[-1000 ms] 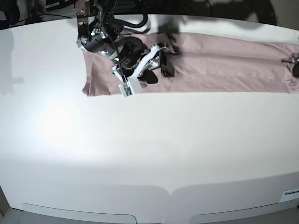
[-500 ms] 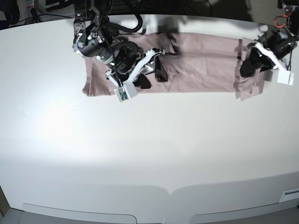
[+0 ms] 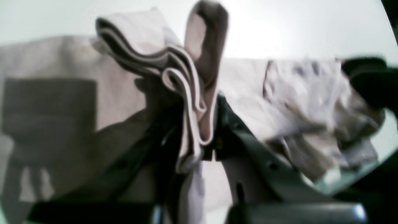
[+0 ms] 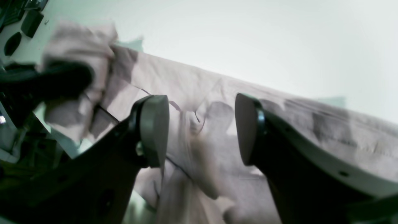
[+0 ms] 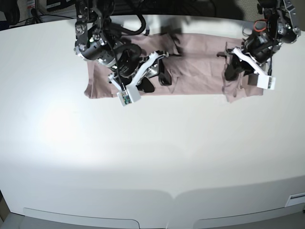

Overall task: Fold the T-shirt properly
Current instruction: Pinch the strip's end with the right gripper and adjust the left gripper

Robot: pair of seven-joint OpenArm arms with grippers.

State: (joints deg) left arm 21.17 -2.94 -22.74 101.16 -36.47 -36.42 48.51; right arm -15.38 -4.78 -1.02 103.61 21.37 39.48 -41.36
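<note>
Mauve T-shirt [image 5: 200, 67] edge between left jaws, under spread right jaws.

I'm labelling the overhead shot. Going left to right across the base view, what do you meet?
Bare white table → flat end of the T-shirt → right gripper, open → left gripper, shut on the lifted T-shirt end.

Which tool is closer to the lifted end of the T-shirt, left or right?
Left. The left tool is clamped on the T-shirt's raised end; the right tool hovers open over the flat part farther along.
</note>
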